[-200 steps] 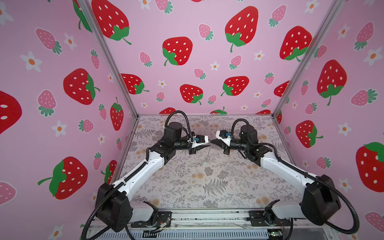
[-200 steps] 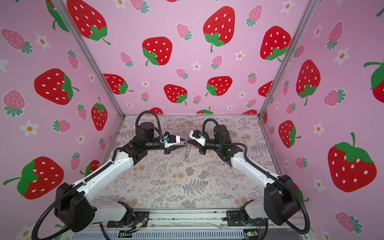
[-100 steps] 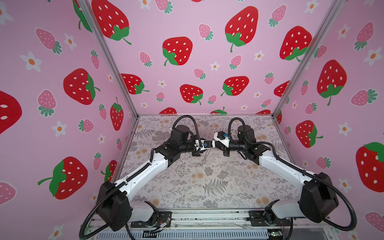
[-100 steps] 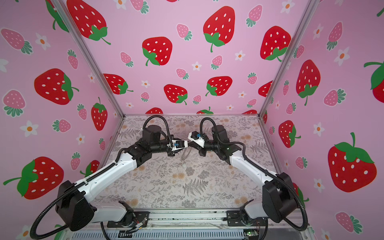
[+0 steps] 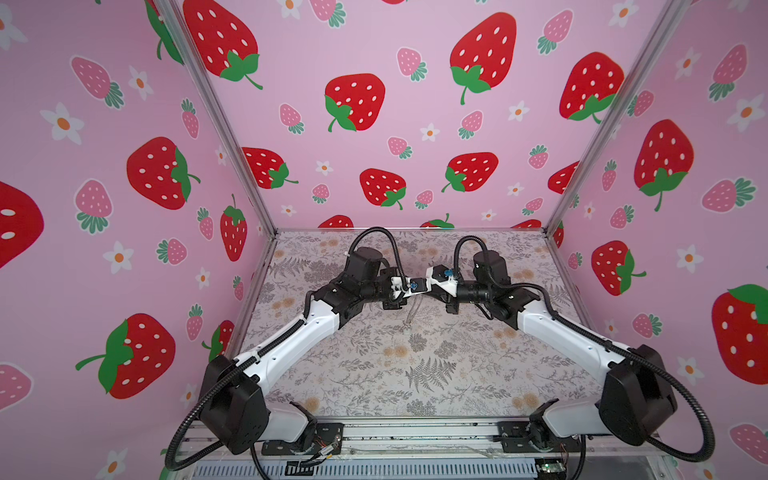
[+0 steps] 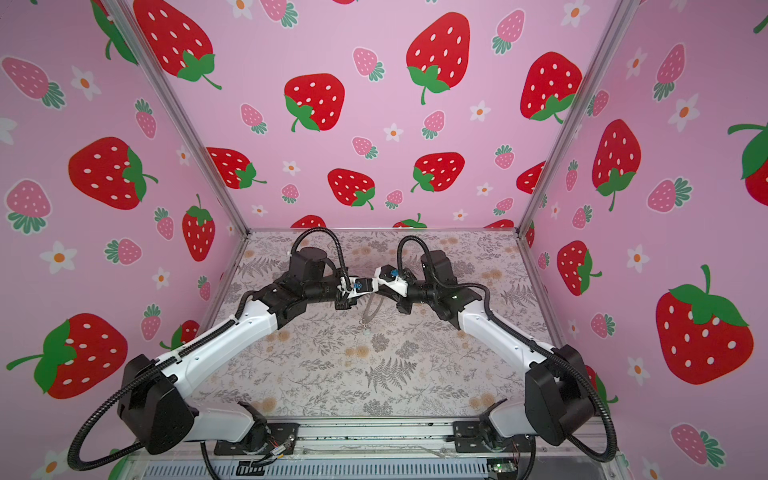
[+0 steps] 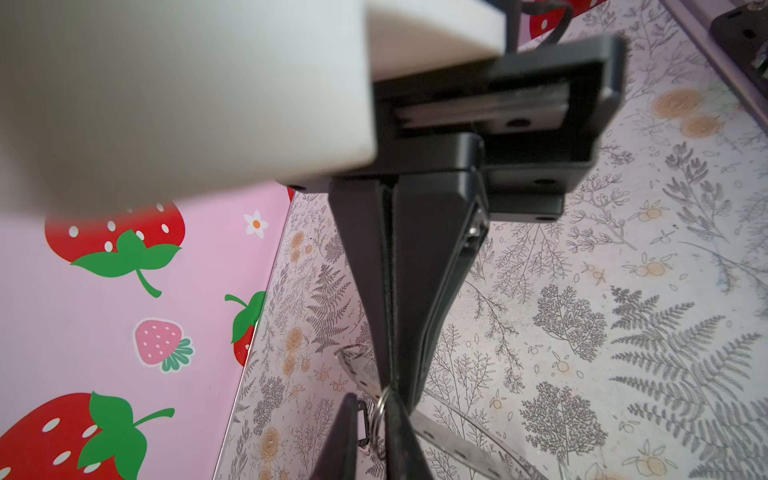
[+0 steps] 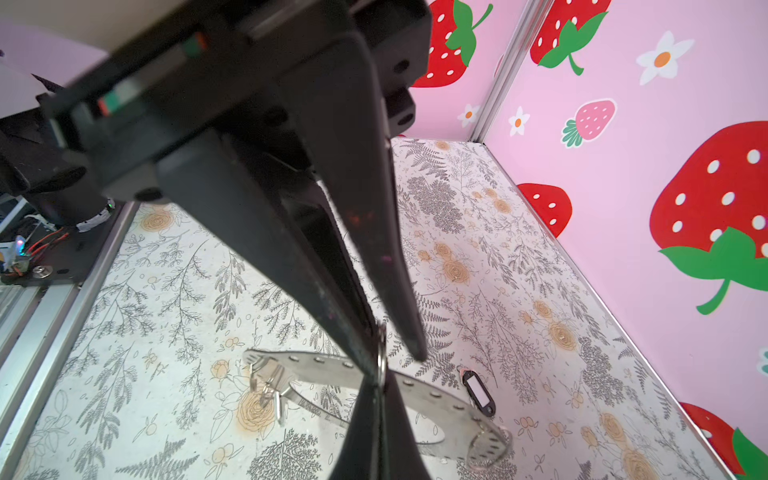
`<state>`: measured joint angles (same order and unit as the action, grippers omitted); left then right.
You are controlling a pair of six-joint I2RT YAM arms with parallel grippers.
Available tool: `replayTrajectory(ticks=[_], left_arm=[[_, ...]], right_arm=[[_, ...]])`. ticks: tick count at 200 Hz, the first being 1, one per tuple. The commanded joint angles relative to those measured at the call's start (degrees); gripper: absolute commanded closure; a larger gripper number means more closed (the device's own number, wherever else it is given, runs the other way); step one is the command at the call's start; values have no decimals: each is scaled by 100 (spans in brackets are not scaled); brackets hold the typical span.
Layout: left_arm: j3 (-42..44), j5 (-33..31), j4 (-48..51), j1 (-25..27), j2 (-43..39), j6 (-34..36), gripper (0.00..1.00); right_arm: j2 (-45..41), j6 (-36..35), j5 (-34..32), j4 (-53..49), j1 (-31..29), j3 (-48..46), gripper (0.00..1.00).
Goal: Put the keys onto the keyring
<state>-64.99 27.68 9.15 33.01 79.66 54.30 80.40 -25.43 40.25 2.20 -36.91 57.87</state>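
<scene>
The keyring (image 8: 439, 400), a flat silvery band with holes along its rim, hangs above the floral table between both grippers at mid-table (image 5: 411, 309) (image 6: 371, 309). My right gripper (image 8: 395, 363) (image 5: 427, 286) is shut on it at a small wire loop (image 8: 381, 357). My left gripper (image 7: 390, 388) (image 5: 417, 289) meets it tip to tip, fingers still closing at that loop. Silvery keys (image 8: 267, 384) dangle from one end of the band. A black-rimmed white oval tag (image 8: 479, 392) appears to lie on the table beyond the ring.
Pink strawberry walls (image 5: 374, 124) close in the floral table (image 5: 415, 374) at the back and both sides. A metal rail with both arm bases (image 5: 415, 432) runs along the front edge.
The two arms have drawn slightly closer at mid-table. My left gripper has come down a little at the hanging keyring and its fingers are closing. The right gripper stays shut.
</scene>
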Motion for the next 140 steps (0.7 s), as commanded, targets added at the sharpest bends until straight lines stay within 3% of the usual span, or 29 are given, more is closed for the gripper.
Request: replayTrajectory(ticks=[1, 23, 29, 56, 72, 82, 106, 140], left_arm=[[-323, 51, 316, 19, 152, 120, 89], [-396, 135, 474, 12, 215, 149, 93], [-398, 155, 489, 12, 232, 147, 100], [-445, 475, 514, -103, 270, -58, 100], [-317, 1099, 103, -368, 215, -619, 100], [-146, 1585, -419, -578, 145, -1147, 100], [275, 2505, -1683, -885, 76, -2129, 100], [400, 3257, -2469, -1033, 233, -2876, 100]], right_arm=[[-88, -398, 161, 34, -122, 199, 100], [-147, -568, 59, 72, -150, 179, 100], [-172, -588, 30, 103, -150, 167, 100], [-249, -536, -121, 282, -150, 88, 98], [-404, -640, -246, 328, -110, -48, 83], [-561, -649, -360, 506, -47, -207, 79], [-825, -434, -336, 997, 110, -517, 75], [-811, -110, -309, 1363, 128, -725, 75]])
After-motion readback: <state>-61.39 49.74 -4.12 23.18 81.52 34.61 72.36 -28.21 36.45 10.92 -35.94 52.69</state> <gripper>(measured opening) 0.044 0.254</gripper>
